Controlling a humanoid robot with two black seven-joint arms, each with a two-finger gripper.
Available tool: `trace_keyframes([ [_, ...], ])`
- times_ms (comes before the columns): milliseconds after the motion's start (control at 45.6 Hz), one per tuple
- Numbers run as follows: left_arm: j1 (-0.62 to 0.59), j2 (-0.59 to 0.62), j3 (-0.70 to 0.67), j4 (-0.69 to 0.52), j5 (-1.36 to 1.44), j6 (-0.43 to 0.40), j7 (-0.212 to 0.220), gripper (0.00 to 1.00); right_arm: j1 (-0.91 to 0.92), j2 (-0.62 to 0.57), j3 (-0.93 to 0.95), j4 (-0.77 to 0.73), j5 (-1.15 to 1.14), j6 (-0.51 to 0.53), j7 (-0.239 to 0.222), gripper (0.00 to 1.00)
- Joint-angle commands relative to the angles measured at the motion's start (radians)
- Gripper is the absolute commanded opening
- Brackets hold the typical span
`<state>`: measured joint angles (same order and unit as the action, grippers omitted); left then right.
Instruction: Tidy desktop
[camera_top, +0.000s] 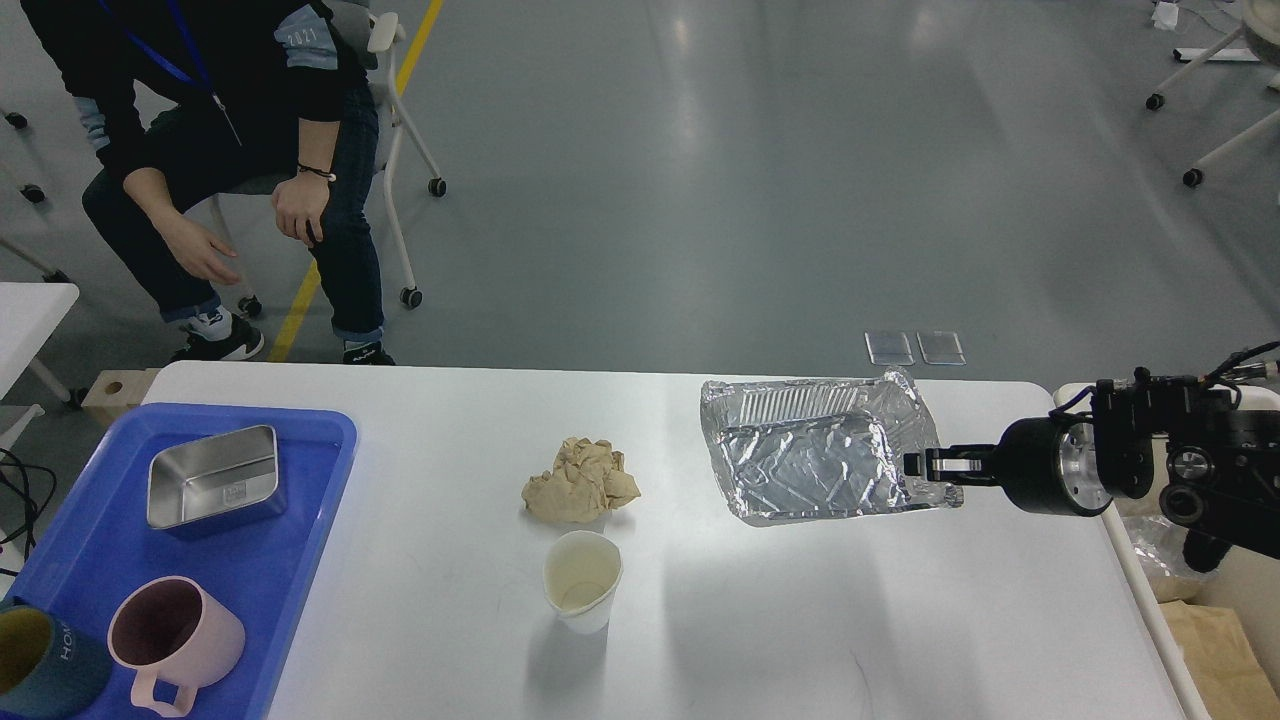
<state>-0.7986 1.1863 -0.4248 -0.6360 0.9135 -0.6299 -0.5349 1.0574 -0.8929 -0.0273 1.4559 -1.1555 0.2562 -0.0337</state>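
White desktop (800, 620) bears a blue tray (310, 520); crumpled paper (580, 482); paper cup (583, 580); foil pan (815, 460) is held above it by right gripper.

person (215, 150): head and shoulders cut off by top edge
dark cup (40, 672): left of pink mug (172, 640), cut by bottom and left edges
blue tray (300, 540): near corner runs off bottom edge
right gripper (925, 466): fingertips at foil tray (815, 462) rim, gripping it and holding it up
bin (1215, 640): right of desktop (800, 620), cut by right edge, contents unclear
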Motion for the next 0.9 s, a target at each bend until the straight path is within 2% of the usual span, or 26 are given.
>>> trace_keyframes([
  [0, -0.017, 0.035, 0.000, -0.106, 0.149, -0.002, -0.002, 0.98, 0.003, 0.000, 0.000, 0.000, 0.000, 0.000, 0.000, 0.00],
  [154, -0.039, 0.072, -0.002, -0.241, 0.306, 0.001, 0.003, 0.98, 0.003, -0.001, 0.000, 0.000, 0.000, 0.000, 0.000, 0.00],
  [285, -0.119, 0.073, -0.002, -0.365, 0.404, -0.025, 0.015, 0.98, 0.004, -0.001, 0.000, 0.000, 0.000, 0.000, 0.000, 0.00],
  [461, -0.160, 0.059, -0.002, -0.570, 0.452, -0.050, 0.082, 0.98, 0.010, -0.006, 0.001, 0.001, 0.002, 0.000, 0.000, 0.00],
  [549, -0.172, 0.036, -0.003, -0.633, 0.452, -0.048, 0.130, 0.98, 0.010, -0.009, 0.001, 0.001, 0.002, 0.000, 0.000, 0.00],
  [658, -0.180, -0.040, -0.005, -0.671, 0.452, -0.025, 0.223, 0.98, 0.010, -0.009, 0.001, 0.001, 0.002, 0.000, 0.000, 0.00],
  [812, -0.169, -0.128, -0.002, -0.674, 0.452, 0.084, 0.369, 0.98, 0.010, -0.011, 0.001, 0.001, 0.002, 0.000, 0.000, 0.00],
  [878, -0.169, -0.157, -0.003, -0.676, 0.452, 0.099, 0.389, 0.98, 0.010, -0.014, 0.001, 0.001, 0.002, 0.000, 0.000, 0.00],
])
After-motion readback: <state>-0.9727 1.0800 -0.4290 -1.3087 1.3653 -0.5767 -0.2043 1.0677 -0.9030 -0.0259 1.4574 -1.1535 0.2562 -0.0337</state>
